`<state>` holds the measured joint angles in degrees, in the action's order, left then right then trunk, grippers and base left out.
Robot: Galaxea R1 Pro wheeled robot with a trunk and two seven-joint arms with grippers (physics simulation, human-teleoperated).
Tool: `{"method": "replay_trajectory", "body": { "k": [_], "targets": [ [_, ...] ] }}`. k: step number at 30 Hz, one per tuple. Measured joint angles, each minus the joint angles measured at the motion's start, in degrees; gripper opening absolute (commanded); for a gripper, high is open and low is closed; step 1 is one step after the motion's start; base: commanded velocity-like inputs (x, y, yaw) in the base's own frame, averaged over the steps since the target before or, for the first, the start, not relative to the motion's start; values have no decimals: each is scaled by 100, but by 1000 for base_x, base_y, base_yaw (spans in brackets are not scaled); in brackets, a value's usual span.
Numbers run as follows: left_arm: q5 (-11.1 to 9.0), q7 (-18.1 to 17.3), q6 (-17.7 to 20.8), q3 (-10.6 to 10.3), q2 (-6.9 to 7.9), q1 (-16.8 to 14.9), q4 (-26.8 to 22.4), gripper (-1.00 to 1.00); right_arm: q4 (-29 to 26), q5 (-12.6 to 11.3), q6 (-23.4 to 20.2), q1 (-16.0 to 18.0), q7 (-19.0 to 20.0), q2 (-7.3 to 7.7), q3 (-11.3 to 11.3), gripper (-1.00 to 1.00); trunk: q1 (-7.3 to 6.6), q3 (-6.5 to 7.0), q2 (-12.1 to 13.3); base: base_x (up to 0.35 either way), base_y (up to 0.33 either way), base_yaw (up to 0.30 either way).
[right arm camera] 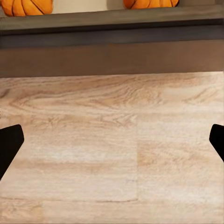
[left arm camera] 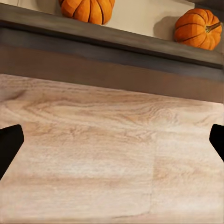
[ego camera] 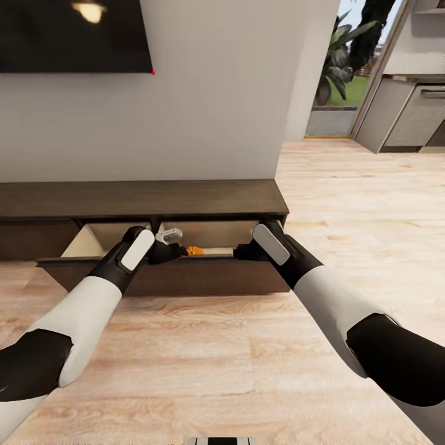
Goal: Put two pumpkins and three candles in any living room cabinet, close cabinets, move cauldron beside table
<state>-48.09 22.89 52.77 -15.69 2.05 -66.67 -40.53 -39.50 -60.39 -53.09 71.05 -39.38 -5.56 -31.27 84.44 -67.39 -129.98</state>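
Head view: both arms reached over the pulled-out drawer of the cabinet, the left gripper and right gripper hanging just above its front edge. A scrap of orange, one pumpkin, showed between them inside the pale drawer interior. From this view it could not be told how either pair of jaws stood.

Left wrist view: two pumpkins sat inside the drawer, well apart, beyond its dark front panel and the wood floor. Dark fingertips appeared at both picture edges with nothing between them, so the left jaws stood wide apart and empty. Right wrist view: the same pair of pumpkins was cut off at the frame edge; the right fingertips were likewise spread and empty.

Judged step: both pumpkins stowed. No candles or cauldron were seen. The next move would call for drawing both arms clear of the drawer, then either fetching candles or pushing the front panel home squarely.
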Motion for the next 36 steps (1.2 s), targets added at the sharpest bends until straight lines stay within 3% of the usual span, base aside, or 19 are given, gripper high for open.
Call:
{"method": "replay_trajectory", "body": {
  "k": [11,36],
  "targets": [
    [-6,-2,-6,-8,-9,1,8,100,0,0,2,0,9,0,0,100,66,-54,-120,-132,0,0],
    [52,23,-86,-19,0,17,68,100,0,1,77,0,33,8,-9,100,592,-485,-1083,-7,0,0]
  ]
}}
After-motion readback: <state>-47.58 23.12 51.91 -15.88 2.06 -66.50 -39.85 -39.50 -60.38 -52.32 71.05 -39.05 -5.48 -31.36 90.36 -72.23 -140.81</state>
